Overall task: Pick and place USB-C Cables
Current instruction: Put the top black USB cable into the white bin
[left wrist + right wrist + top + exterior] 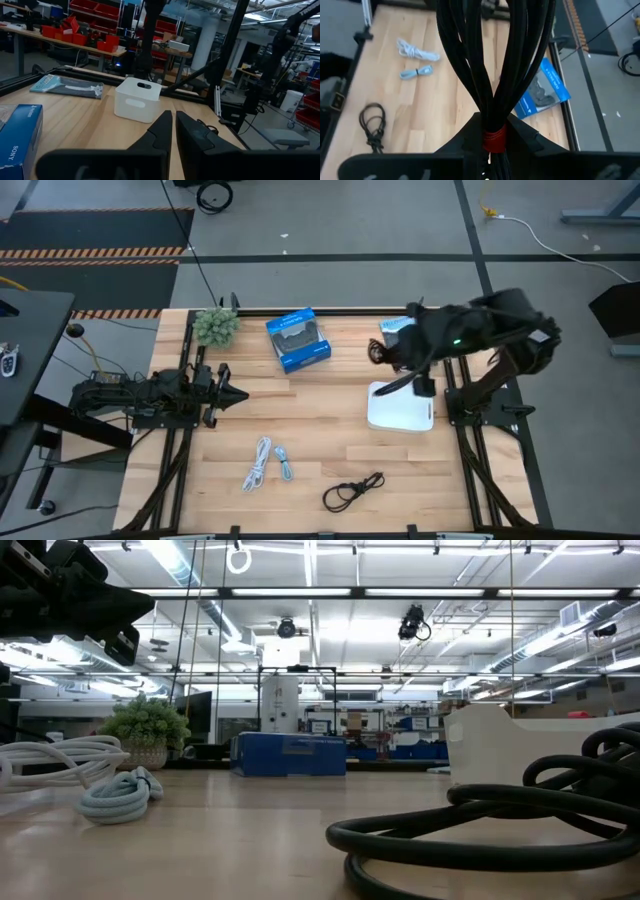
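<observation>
My right gripper (pixel 386 358) is shut on a black USB-C cable bundle (pixel 490 60) tied with a red band, above the table just beyond the far left corner of the white bin (pixel 400 408). On the near part of the table lie a white coil (pixel 258 463), a pale blue-grey bundle (pixel 285 463) and a second black coil (pixel 352 492). In the low view these are the white coil (pixel 50 760), the pale bundle (pixel 120 795) and the black coil (pixel 500 830). My left gripper (pixel 238 395) waits shut at the left side, touching nothing. My right gripper pinches the black bundle between its two fingers at the red band (pixel 495 139) that ties the strands together. The fingers come from above, pointing down at the table. The looped strands (pixel 517 45) run on past the fingertips and out of the wrist picture.
A blue Sony box (pixel 298 340) and a small potted plant (pixel 215 327) stand near the far edge. A blue-white packet (pixel 395 327) lies by the right arm. The white bin (pixel 137 98) has an open top. Bare wood shows in the table's middle.
</observation>
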### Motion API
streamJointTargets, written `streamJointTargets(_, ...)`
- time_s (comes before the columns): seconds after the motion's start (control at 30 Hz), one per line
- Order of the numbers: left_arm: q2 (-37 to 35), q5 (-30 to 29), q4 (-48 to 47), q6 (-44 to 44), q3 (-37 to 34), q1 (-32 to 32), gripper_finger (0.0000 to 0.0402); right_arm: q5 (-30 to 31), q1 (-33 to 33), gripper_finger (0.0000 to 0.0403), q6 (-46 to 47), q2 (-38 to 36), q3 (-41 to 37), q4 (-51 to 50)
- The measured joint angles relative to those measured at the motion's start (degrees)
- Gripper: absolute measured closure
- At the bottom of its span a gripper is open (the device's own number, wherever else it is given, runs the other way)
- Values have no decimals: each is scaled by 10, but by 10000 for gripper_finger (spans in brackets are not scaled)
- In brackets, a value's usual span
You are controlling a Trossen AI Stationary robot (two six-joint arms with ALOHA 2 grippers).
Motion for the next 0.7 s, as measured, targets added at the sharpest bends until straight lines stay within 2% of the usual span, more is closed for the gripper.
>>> streamJointTargets(0.33,0,0,0,0,0,0,372,18,11,338,3,-69,0,15)
streamJointTargets(0.7,0,0,0,0,0,0,372,47,22,338,-28,-148,0,131)
